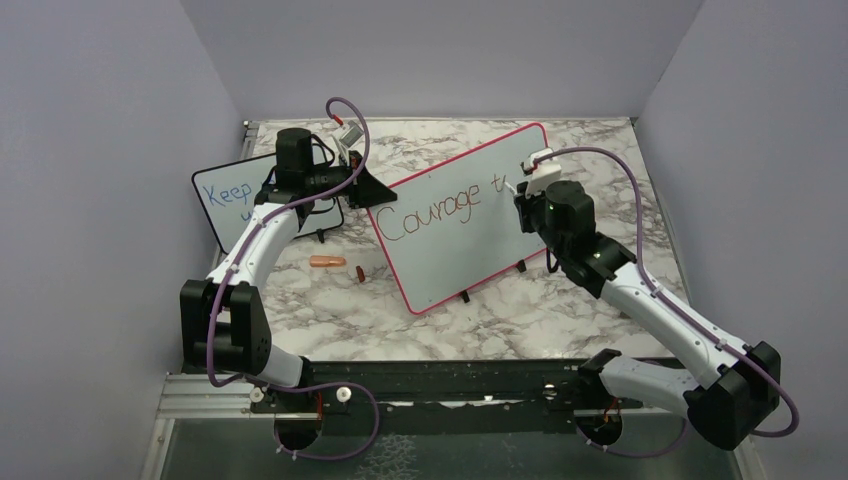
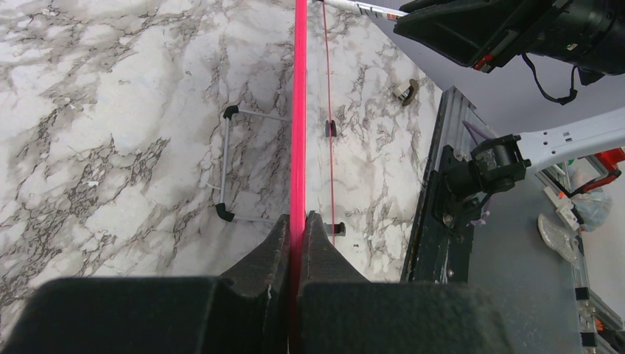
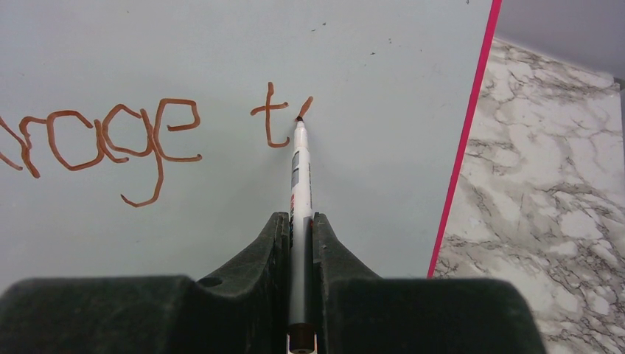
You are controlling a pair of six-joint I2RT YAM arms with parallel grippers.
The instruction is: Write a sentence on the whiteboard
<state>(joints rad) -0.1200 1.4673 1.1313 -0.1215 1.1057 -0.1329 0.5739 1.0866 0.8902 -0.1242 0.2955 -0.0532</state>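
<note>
**Top view.** We see the whiteboard (image 1: 455, 262) standing near the middle of the marble table (image 1: 330, 305). It rests on small black feet with its red-pink frame turned at an angle, and its writing face is towards the right arm. The left gripper (image 1: 363, 190) meets the board at its upper left corner. The right gripper (image 1: 523, 196) hangs in front of the board's upper right area. The sentence (image 1: 440, 208) reads "Courage t" in red-brown strokes. Behind the left arm stands a smaller black-framed board (image 1: 225, 197) with blue writing, partly hidden. On the marble to the left of the whiteboard lie an orange cap-like piece (image 1: 327, 262) and, just beside it, a small dark piece (image 1: 359, 272).

**Left wrist view.** We look along the whiteboard's (image 2: 298, 110) red edge, which runs straight into the left gripper (image 2: 298, 225). The two black fingers (image 2: 269, 251) are pressed against the frame from both sides, pinching it. A grey wire stand (image 2: 223, 164) with black tips rests on the marble beside that edge.

**Right wrist view.** The right gripper (image 3: 301, 225) pinches a white marker (image 3: 298, 173) between its fingers (image 3: 262, 251), with the barrel pointing away from the camera. The marker's dark tip touches the whiteboard (image 3: 147, 44) at the lower end of a short slanted stroke just after the "t". Of the sentence (image 3: 147, 133) we read here "rage t". The pink frame and the marble show at the right
</note>
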